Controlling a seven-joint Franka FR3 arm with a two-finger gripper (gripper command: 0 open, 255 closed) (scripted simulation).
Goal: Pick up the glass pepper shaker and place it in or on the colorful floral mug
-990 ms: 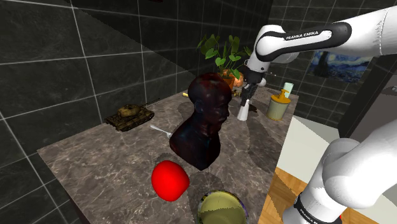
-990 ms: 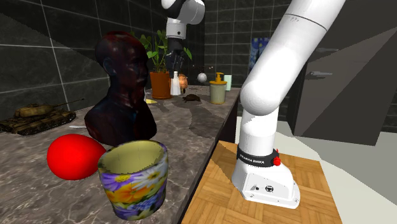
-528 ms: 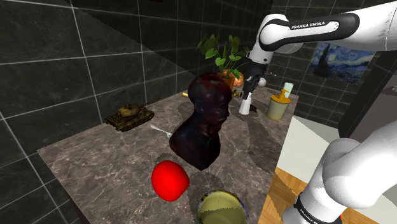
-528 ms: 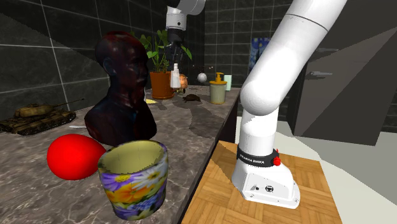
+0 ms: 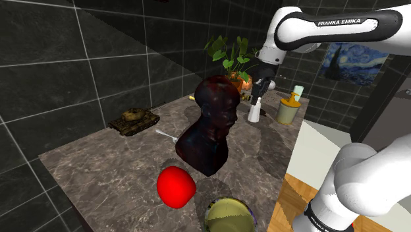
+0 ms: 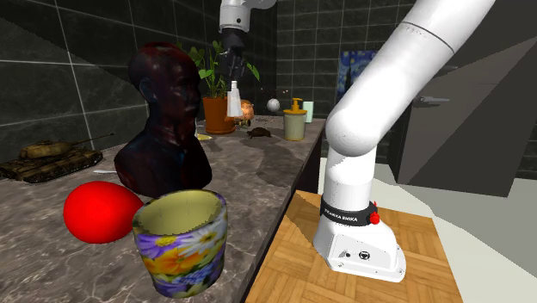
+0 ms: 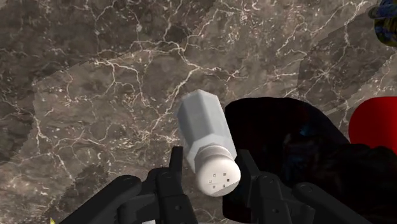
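Note:
The pepper shaker is a plain white faceted bottle with a holed cap. My gripper is shut on it just under the cap. In the shoulder view the shaker hangs from the gripper above the far end of the marble counter, in front of the potted plant. In the second exterior view the shaker and gripper are well above the counter. The floral mug stands upright and open at the near counter edge, far from the gripper, and its rim also appears in the shoulder view.
A dark bust stands mid-counter between shaker and mug. A red ball lies beside the mug. A toy tank, a potted plant and a soap dispenser stand at the counter's edges. Dark tiled walls border it.
The gripper has risen with the shaker in it, lifting it higher off the counter. Nothing else has moved.

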